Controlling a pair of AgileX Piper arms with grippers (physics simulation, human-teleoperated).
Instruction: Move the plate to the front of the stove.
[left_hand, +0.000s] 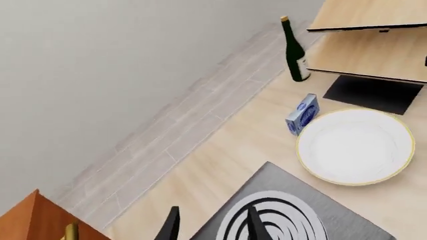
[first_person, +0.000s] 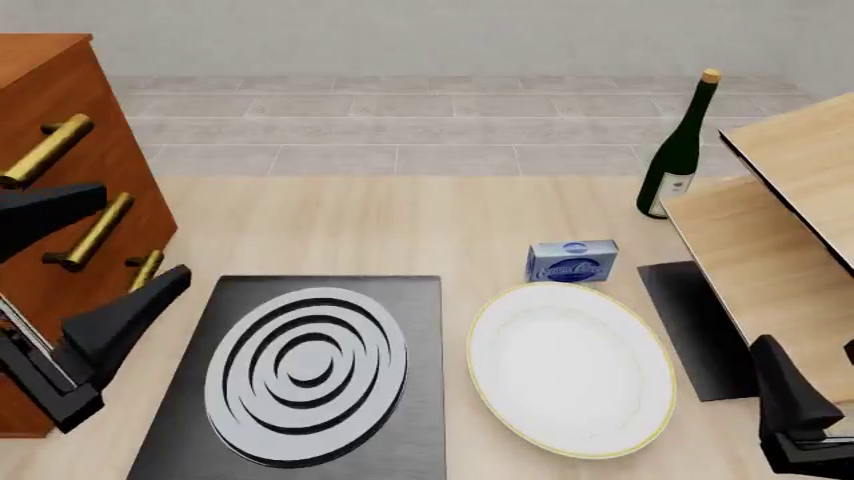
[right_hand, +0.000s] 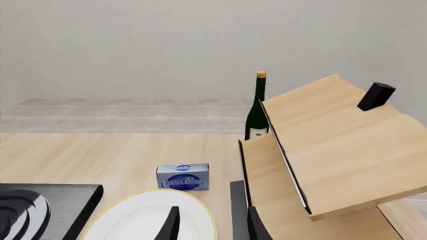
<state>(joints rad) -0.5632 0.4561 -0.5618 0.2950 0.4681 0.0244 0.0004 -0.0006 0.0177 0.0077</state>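
Note:
The white plate (first_person: 571, 365) with a thin gold rim lies flat on the table, just right of the black stove (first_person: 307, 370) with grey rings. My left gripper (first_person: 144, 232) hangs open at the table's left side, above the stove's left edge, with nothing between its fingers. The left wrist view shows its fingers (left_hand: 257, 225) over the stove (left_hand: 280, 215), and the plate (left_hand: 355, 145) beyond. My right gripper (first_person: 810, 350) is open and empty at the front right, right of the plate. In its wrist view the plate (right_hand: 143, 217) lies partly under the fingers (right_hand: 172, 222).
A small blue box (first_person: 571, 261) lies just behind the plate. A dark green wine bottle (first_person: 678, 150) stands at the back right. A tilted wooden shelf (first_person: 761, 230) and a plain black mat (first_person: 694, 325) are on the right. A brown drawer cabinet (first_person: 54, 160) stands at the left.

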